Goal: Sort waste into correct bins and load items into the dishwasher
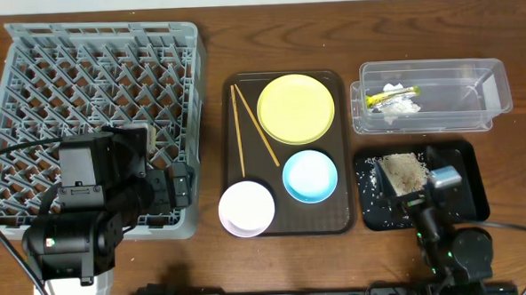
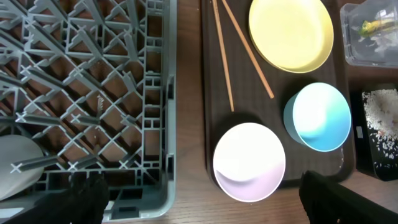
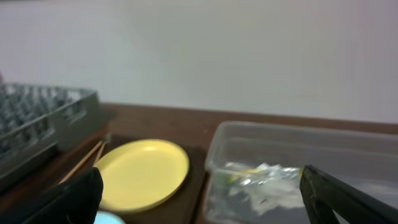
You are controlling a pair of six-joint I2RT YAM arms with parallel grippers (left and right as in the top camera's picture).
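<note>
The grey dish rack [image 1: 92, 102] fills the left side. The round yellow plate [image 1: 295, 109], two wooden chopsticks [image 1: 253, 130], the light blue bowl [image 1: 310, 176] and the white bowl [image 1: 246, 208] sit on the dark brown serving tray. The clear tub [image 1: 487, 89] holds the yellow-green wrapper [image 1: 394, 95] and white tissue [image 1: 399, 108]. Beige food scraps [image 1: 403, 170] lie in the black tray [image 1: 474, 205]. My left gripper [image 2: 202, 205] is open and empty, above the table between the rack's corner and the white bowl [image 2: 249, 160]. My right gripper [image 3: 202, 202] is open and empty over the black tray, facing the tub [image 3: 298, 155].
The brown serving tray [image 1: 342, 220] lies between the rack and the bins. The rack's front right corner [image 2: 155, 199] is just left of my left gripper. A strip of bare wooden table [image 1: 210, 123] separates rack and tray.
</note>
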